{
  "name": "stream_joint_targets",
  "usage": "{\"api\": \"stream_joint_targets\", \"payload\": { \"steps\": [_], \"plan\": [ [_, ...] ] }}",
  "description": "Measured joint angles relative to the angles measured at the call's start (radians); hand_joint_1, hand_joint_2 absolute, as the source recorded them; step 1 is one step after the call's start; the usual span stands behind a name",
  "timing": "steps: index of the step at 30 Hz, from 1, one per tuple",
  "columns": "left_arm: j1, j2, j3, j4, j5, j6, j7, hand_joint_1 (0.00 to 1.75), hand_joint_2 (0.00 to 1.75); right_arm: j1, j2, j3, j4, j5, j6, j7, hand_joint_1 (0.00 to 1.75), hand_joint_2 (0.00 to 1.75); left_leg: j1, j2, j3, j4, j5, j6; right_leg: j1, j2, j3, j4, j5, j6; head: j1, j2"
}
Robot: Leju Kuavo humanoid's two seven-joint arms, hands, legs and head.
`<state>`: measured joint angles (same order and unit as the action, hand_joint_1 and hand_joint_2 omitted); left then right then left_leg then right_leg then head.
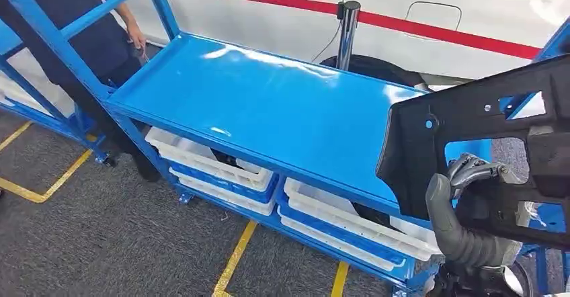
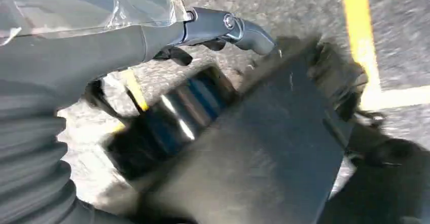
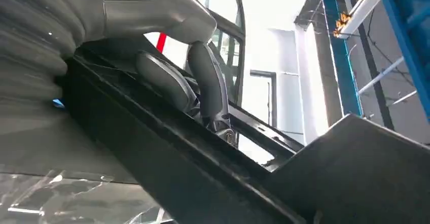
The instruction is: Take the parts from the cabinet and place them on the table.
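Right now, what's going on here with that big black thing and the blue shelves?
The robot's right hand grips a large black plastic part, fingers hooked through an opening, and holds it up over the right end of the blue shelf. The shelf top is bare and shiny; white and blue bins sit below it. A person stands at the far left end. The left hand hangs low over the grey floor, its fingers apparently holding nothing.

You lose the black part [image 1: 470, 119] past the head view's right edge, and the left wrist view blurs whatever lies under the left hand [image 2: 213, 31].
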<state>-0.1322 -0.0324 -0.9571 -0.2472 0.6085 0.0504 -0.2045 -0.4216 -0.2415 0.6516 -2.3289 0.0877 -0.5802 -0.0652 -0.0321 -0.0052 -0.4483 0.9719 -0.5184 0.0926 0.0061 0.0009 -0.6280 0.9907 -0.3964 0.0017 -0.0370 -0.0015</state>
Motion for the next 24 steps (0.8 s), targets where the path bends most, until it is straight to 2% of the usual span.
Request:
{"api": "stream_joint_targets", "payload": {
  "steps": [1, 2, 4, 5, 6, 7, 8, 9, 10, 11, 12, 13, 14, 15, 16, 17, 19, 20, 21, 22, 24],
  "plan": [
    [0.000, -0.002, -0.002, 0.000, 0.000, 0.000, 0.000, 0.00, 1.75, 0.000, 0.000, 0.000, 0.000, -0.001, 0.001, -0.003, 1.75, 1.75, -0.005, 0.008, 0.018, -0.038, -0.007, 0.001, 0.003, -0.005, 0.001, -0.001, 0.006, 0.004, -0.001, 0.000],
    [0.000, -0.001, -0.005, 0.000, 0.000, 0.000, 0.000, 0.00, 1.75, 0.003, 0.000, 0.000, 0.001, -0.002, 0.001, -0.004, 1.75, 1.75, -0.010, 0.009, 0.011, -0.033, 0.014, -0.004, -0.005, -0.010, 0.004, -0.009, 0.017, 0.009, -0.001, 0.000],
    [0.001, 0.000, -0.007, 0.000, -0.001, 0.000, 0.001, 0.00, 1.75, 0.002, 0.001, 0.000, 0.002, -0.002, 0.004, -0.008, 1.75, 1.75, -0.017, 0.008, 0.006, -0.046, 0.029, 0.006, -0.011, -0.012, 0.001, -0.017, 0.035, 0.020, -0.002, 0.000],
    [0.001, 0.000, -0.008, 0.000, -0.002, 0.001, 0.002, 0.00, 1.75, 0.003, 0.002, -0.001, 0.002, -0.002, 0.004, -0.012, 1.75, 1.75, -0.009, 0.009, 0.003, -0.071, 0.058, 0.005, -0.001, -0.012, -0.006, -0.019, 0.035, 0.025, -0.003, 0.000],
    [-0.001, 0.000, -0.010, 0.000, -0.006, 0.000, 0.002, 0.00, 1.75, 0.003, 0.002, -0.002, 0.002, -0.001, 0.004, -0.016, 1.75, 1.75, -0.003, 0.009, -0.009, -0.077, 0.073, -0.001, -0.007, -0.007, -0.015, -0.003, -0.004, 0.032, -0.003, 0.000],
    [0.000, 0.000, -0.011, 0.000, -0.012, 0.002, 0.002, 0.00, 1.75, 0.004, 0.002, -0.003, 0.002, 0.001, 0.004, -0.021, 1.75, 1.75, 0.001, 0.008, -0.019, -0.080, 0.075, 0.002, -0.006, -0.003, -0.024, 0.022, -0.039, 0.034, -0.002, 0.000],
    [0.001, -0.001, -0.019, 0.000, -0.023, 0.005, 0.000, 0.00, 1.75, 0.007, 0.002, -0.007, 0.002, 0.009, 0.000, -0.024, 1.75, 1.75, 0.005, 0.008, -0.037, -0.080, 0.088, -0.003, -0.009, -0.001, -0.052, 0.116, -0.121, 0.044, -0.001, 0.000],
    [-0.001, -0.003, -0.026, 0.000, -0.035, 0.010, -0.003, 0.00, 1.75, 0.007, 0.002, -0.010, 0.002, 0.019, -0.005, -0.026, 1.75, 1.75, 0.007, 0.007, -0.050, -0.080, 0.098, -0.005, -0.013, -0.001, -0.072, 0.195, -0.169, 0.050, -0.002, 0.000],
    [-0.001, -0.003, -0.029, 0.000, -0.039, 0.014, -0.006, 0.00, 1.75, 0.008, 0.002, -0.010, 0.002, 0.027, -0.007, -0.028, 1.75, 1.75, 0.011, 0.006, -0.063, -0.079, 0.107, -0.009, -0.016, -0.002, -0.085, 0.262, -0.186, 0.055, -0.002, 0.000],
    [-0.002, -0.003, -0.031, 0.000, -0.042, 0.017, -0.008, 0.00, 1.75, 0.011, 0.002, -0.010, 0.002, 0.035, -0.009, -0.028, 1.75, 1.75, 0.014, 0.006, -0.076, -0.078, 0.119, -0.017, -0.020, -0.002, -0.086, 0.306, -0.162, 0.060, -0.002, 0.000],
    [-0.003, -0.003, -0.032, 0.000, -0.045, 0.018, -0.008, 0.00, 1.75, 0.013, 0.002, -0.010, 0.002, 0.042, -0.010, -0.028, 1.75, 1.75, 0.019, 0.005, -0.089, -0.077, 0.128, -0.022, -0.025, -0.002, -0.066, 0.306, -0.115, 0.066, -0.002, 0.000],
    [-0.003, -0.003, -0.032, 0.000, -0.047, 0.019, -0.009, 0.00, 1.75, 0.015, 0.002, -0.010, 0.002, 0.051, -0.010, -0.027, 1.75, 1.75, 0.025, 0.000, -0.100, -0.075, 0.137, -0.030, -0.031, -0.001, -0.023, 0.260, -0.069, 0.073, -0.002, 0.000],
    [-0.006, -0.003, -0.034, 0.000, -0.048, 0.021, -0.011, 0.00, 1.75, 0.017, 0.002, -0.010, 0.002, 0.059, -0.010, -0.026, 1.75, 1.75, 0.031, -0.007, -0.106, -0.069, 0.143, -0.038, -0.038, 0.009, 0.043, 0.174, -0.047, 0.081, -0.002, 0.000],
    [-0.008, -0.003, -0.036, 0.000, -0.049, 0.021, -0.011, 0.00, 1.75, 0.017, 0.002, -0.011, 0.002, 0.064, -0.010, -0.026, 1.75, 1.75, 0.031, -0.014, -0.113, -0.057, 0.146, -0.046, -0.048, 0.041, 0.119, 0.074, -0.061, 0.090, -0.002, 0.000],
    [-0.012, -0.003, -0.037, 0.000, -0.049, 0.023, -0.011, 0.00, 1.75, 0.017, 0.002, -0.011, 0.002, 0.069, -0.010, -0.024, 1.75, 1.75, 0.030, -0.020, -0.128, -0.045, 0.145, -0.051, -0.047, 0.062, 0.186, -0.018, -0.107, 0.088, -0.001, 0.000],
    [-0.014, -0.003, -0.044, 0.000, -0.052, 0.023, -0.011, 0.00, 1.75, 0.018, 0.002, -0.013, 0.002, 0.072, -0.009, -0.023, 1.75, 1.75, 0.026, -0.028, -0.135, -0.030, 0.150, -0.058, -0.046, 0.059, 0.199, -0.057, -0.138, 0.064, -0.002, 0.000],
    [-0.014, -0.004, -0.051, 0.000, -0.050, 0.023, -0.011, 0.00, 1.75, 0.020, 0.002, -0.013, 0.002, 0.072, -0.006, -0.025, 1.75, 1.75, 0.031, -0.049, -0.143, -0.030, 0.162, -0.065, -0.039, 0.039, 0.192, -0.044, -0.139, 0.048, -0.005, 0.000],
    [-0.014, -0.003, -0.052, 0.000, -0.050, 0.023, -0.011, 0.00, 1.75, 0.022, 0.002, -0.013, 0.002, 0.070, -0.006, -0.031, 1.75, 1.75, 0.035, -0.058, -0.148, -0.026, 0.164, -0.069, -0.045, 0.023, 0.190, -0.045, -0.133, 0.037, -0.005, 0.000],
    [-0.014, -0.003, -0.053, 0.000, -0.050, 0.023, -0.011, 0.00, 1.75, 0.023, 0.002, -0.014, 0.002, 0.066, -0.006, -0.037, 1.75, 1.75, 0.034, -0.038, -0.157, -0.006, 0.143, -0.072, -0.042, 0.013, 0.191, -0.045, -0.129, 0.032, -0.006, 0.000],
    [-0.017, -0.004, -0.055, 0.000, -0.050, 0.023, -0.011, 0.00, 1.75, 0.026, 0.002, -0.015, -0.001, 0.056, -0.006, -0.046, 1.75, 1.75, 0.034, -0.025, -0.182, 0.059, 0.096, -0.079, -0.040, 0.002, 0.187, -0.045, -0.125, 0.023, -0.007, 0.000],
    [-0.023, -0.004, -0.055, -0.001, -0.049, 0.022, -0.011, 0.00, 1.75, 0.032, 0.002, -0.017, -0.002, 0.045, -0.003, -0.059, 1.75, 1.75, 0.036, -0.014, -0.249, 0.236, 0.012, -0.085, -0.033, -0.015, 0.179, -0.045, -0.121, 0.017, -0.007, 0.000]
  ]
}}
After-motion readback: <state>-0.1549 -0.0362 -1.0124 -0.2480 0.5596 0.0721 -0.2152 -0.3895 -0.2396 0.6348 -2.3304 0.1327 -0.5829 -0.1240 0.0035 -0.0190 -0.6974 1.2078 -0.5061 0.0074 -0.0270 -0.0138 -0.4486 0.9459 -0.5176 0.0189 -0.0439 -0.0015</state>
